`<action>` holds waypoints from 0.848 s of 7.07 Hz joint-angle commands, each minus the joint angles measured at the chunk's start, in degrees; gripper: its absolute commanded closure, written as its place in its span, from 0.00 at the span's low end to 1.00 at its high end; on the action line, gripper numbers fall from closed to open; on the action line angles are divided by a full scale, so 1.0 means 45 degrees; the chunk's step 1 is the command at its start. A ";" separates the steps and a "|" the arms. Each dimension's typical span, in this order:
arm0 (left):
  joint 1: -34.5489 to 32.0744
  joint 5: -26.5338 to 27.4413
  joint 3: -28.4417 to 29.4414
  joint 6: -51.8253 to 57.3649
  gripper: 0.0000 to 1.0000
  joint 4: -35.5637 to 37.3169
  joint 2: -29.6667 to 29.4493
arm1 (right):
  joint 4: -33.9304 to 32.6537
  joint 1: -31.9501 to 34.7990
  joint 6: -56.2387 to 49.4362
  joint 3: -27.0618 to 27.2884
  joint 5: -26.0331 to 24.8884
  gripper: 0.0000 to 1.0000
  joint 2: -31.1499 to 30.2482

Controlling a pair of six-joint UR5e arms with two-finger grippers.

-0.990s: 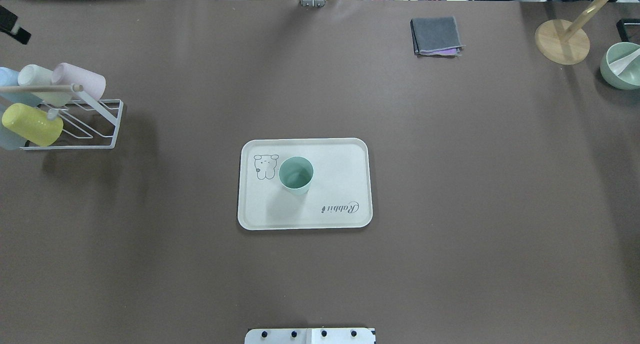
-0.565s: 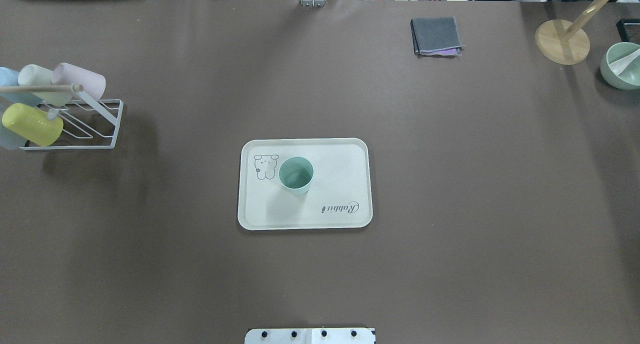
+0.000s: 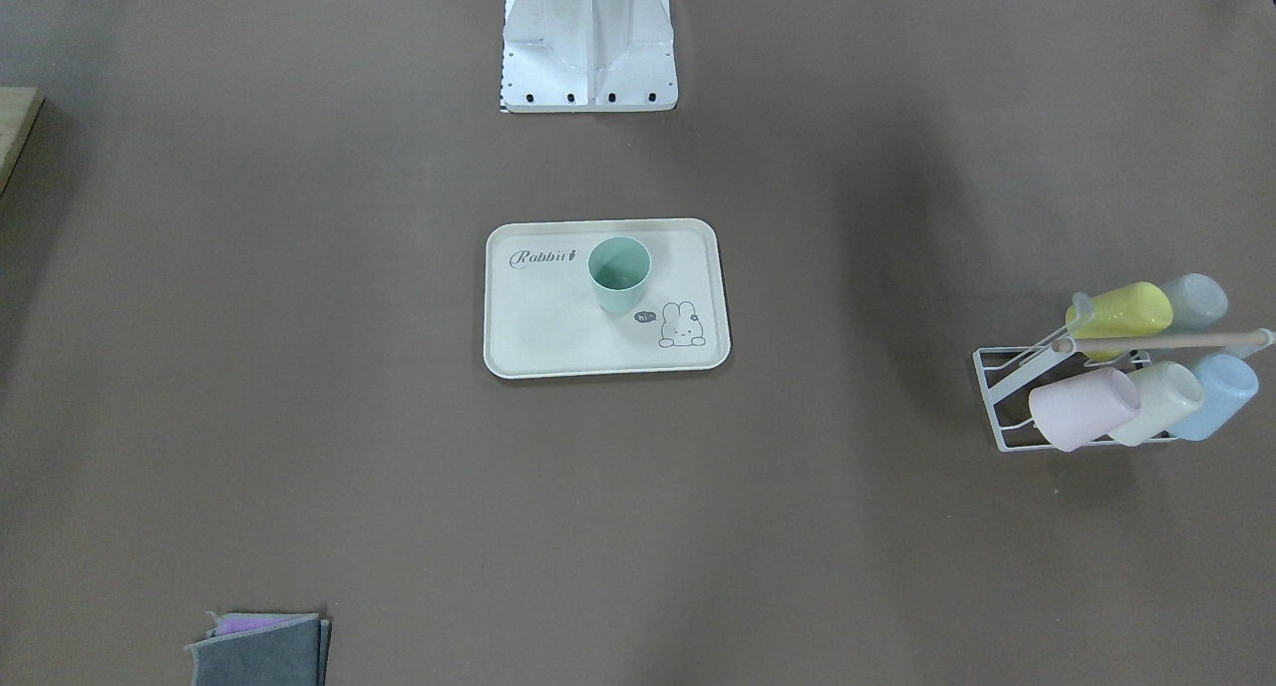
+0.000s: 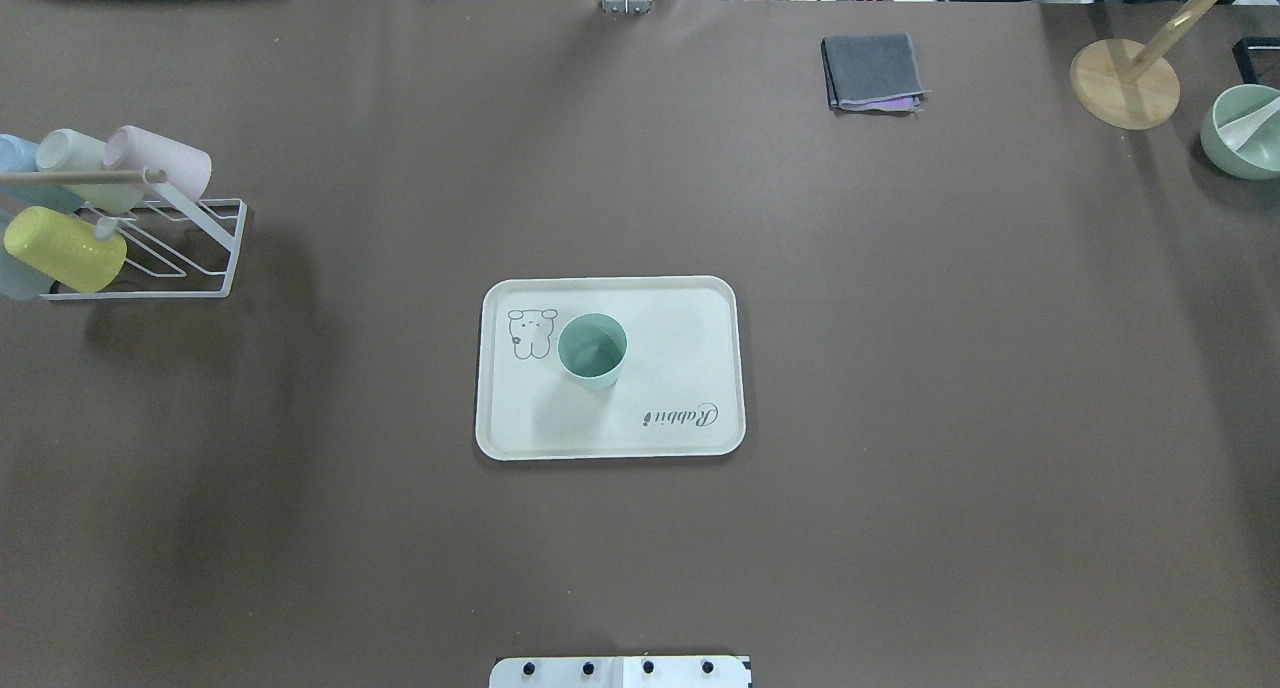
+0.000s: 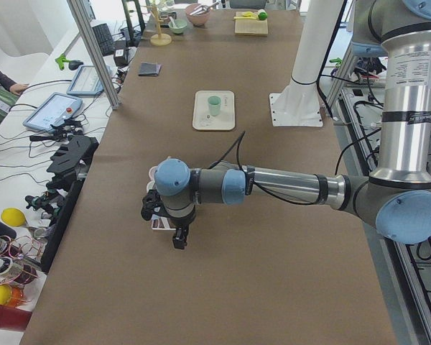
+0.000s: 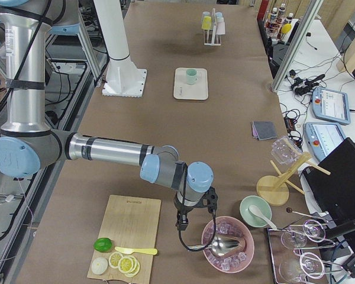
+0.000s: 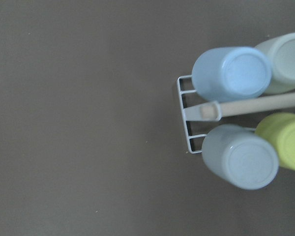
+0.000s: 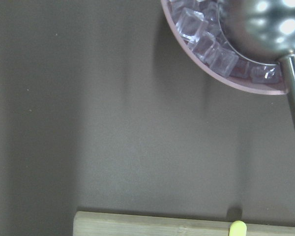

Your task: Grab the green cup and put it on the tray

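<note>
The green cup (image 4: pixel 592 348) stands upright on the cream tray (image 4: pixel 680 368) beside the bunny drawing, at the table's middle. Cup (image 3: pixel 619 272) and tray (image 3: pixel 548 327) also show in the front-facing view. No gripper is near them. My left gripper (image 5: pixel 179 239) shows only in the exterior left view, over the cup rack at the table's left end; it is open. My right gripper (image 6: pixel 181 223) shows only in the exterior right view, between a cutting board and an ice bowl; it is open too.
A white wire rack (image 4: pixel 150 238) holds yellow, pink, cream-mint and blue cups at the left. A grey folded cloth (image 4: pixel 872 71), a wooden stand (image 4: pixel 1124 83) and a green bowl (image 4: pixel 1245 133) sit at the far right. A pink ice bowl (image 6: pixel 228 242) and a cutting board (image 6: pixel 127 236) lie near the right gripper.
A dark gripper part at the overhead view's upper left edge one second ago has left that view. The cup and tray have not moved.
</note>
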 commanded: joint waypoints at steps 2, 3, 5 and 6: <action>-0.0427 -0.0064 0.0021 0.1130 0.01 0.0093 0.0731 | -0.0019 0.0000 -0.0014 -0.0058 0.0020 0.00 0.0008; -0.0427 -0.0045 -0.0018 0.1130 0.01 0.0017 0.0596 | -0.0020 0.0000 -0.0014 -0.0059 0.0078 0.00 0.0027; -0.0389 0.0033 -0.0038 0.1091 0.01 -0.0042 0.0477 | 0.0000 0.0000 -0.0033 -0.0059 0.0118 0.00 -0.0012; -0.0427 0.0014 -0.0096 0.1091 0.01 -0.0043 0.0477 | 0.0000 0.0000 -0.0014 -0.0059 0.0118 0.00 0.0007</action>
